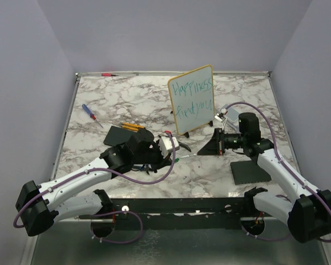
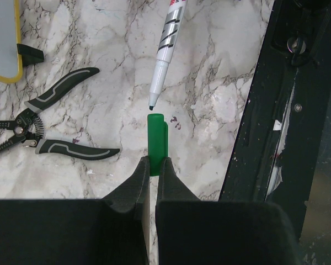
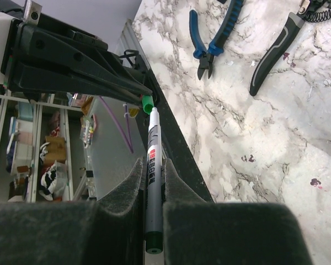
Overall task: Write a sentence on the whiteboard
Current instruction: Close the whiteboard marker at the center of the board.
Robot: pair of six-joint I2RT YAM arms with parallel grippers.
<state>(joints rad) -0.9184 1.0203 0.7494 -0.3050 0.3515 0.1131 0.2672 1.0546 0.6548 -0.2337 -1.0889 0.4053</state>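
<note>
The whiteboard (image 1: 191,99) stands upright at the middle back, its yellow rim and a black foot showing in the left wrist view (image 2: 3,38). The sentence (image 1: 192,95) in teal reads "Happiness find you" in two lines. My right gripper (image 1: 201,152) (image 3: 153,164) is shut on a white marker (image 3: 153,149) (image 1: 191,157), which points left in front of the board. My left gripper (image 1: 172,160) (image 2: 153,164) is shut on the green cap (image 2: 156,138) (image 3: 148,103). The marker's bare tip (image 2: 153,105) is just short of the cap's open end, in line with it.
Grey-handled pliers (image 2: 49,130) lie behind the cap, and blue pliers (image 3: 215,38) lie nearby. Dark grey pads lie at the left (image 1: 119,134) and at the right front (image 1: 251,172). A blue screwdriver (image 1: 91,115) and a red pen (image 1: 110,74) lie further back. The table's black front rail (image 2: 276,110) is close.
</note>
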